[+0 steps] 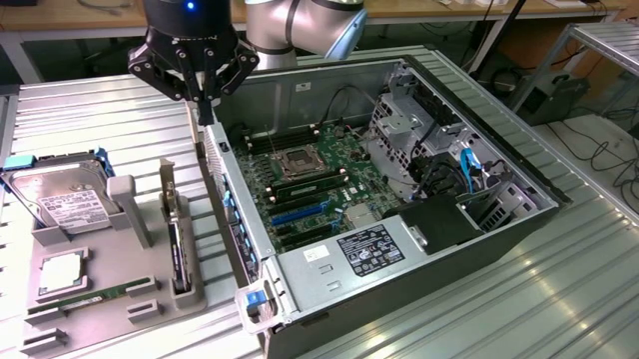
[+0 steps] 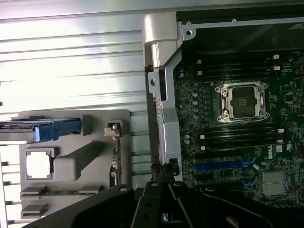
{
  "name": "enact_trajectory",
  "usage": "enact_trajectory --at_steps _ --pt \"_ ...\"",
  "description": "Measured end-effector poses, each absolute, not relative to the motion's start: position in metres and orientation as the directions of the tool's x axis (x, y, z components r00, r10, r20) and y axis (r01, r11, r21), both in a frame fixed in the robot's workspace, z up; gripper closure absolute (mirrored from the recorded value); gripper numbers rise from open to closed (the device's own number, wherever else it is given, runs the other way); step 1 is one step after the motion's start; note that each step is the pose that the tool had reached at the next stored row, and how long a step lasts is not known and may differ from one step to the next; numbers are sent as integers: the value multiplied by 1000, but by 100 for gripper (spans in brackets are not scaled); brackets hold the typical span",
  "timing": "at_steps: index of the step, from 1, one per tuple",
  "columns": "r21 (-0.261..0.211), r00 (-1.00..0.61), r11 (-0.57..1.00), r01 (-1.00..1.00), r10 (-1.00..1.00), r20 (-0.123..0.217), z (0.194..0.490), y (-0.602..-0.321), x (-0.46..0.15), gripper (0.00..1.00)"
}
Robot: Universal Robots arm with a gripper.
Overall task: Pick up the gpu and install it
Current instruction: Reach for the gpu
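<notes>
Hovering at eleven o'clock in the exterior view, above the rear rim of the open computer case [image 1: 299,90] — the gripper [image 1: 206,112], fingers drawn together, clasping nothing. Well apart from it, at eight o'clock, standing on edge in a slot of the gray fixture tray [image 1: 100,321]: the gpu [image 1: 178,250], silver bracket at the far end, untouched. Beside the card in the same tray, toward nine o'clock, a hard drive [image 1: 60,198] with a white label, a square processor [image 1: 62,273] and a green memory stick [image 1: 85,298]. Inside the case, a green motherboard [image 1: 310,187] with its open processor socket [image 1: 299,161] and blue expansion slots [image 1: 299,213] — all on a ribbed metal table [image 1: 100,112].
</notes>
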State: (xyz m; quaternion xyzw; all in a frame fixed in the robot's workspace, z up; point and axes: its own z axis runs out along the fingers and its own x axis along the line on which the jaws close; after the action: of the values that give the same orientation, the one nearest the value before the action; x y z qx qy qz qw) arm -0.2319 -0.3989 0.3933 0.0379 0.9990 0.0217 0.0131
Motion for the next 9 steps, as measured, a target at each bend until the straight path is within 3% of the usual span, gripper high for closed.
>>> enact_trajectory --at_steps 9 --pt "44 -997 996 75 76 -24 393 -399 -234 89"
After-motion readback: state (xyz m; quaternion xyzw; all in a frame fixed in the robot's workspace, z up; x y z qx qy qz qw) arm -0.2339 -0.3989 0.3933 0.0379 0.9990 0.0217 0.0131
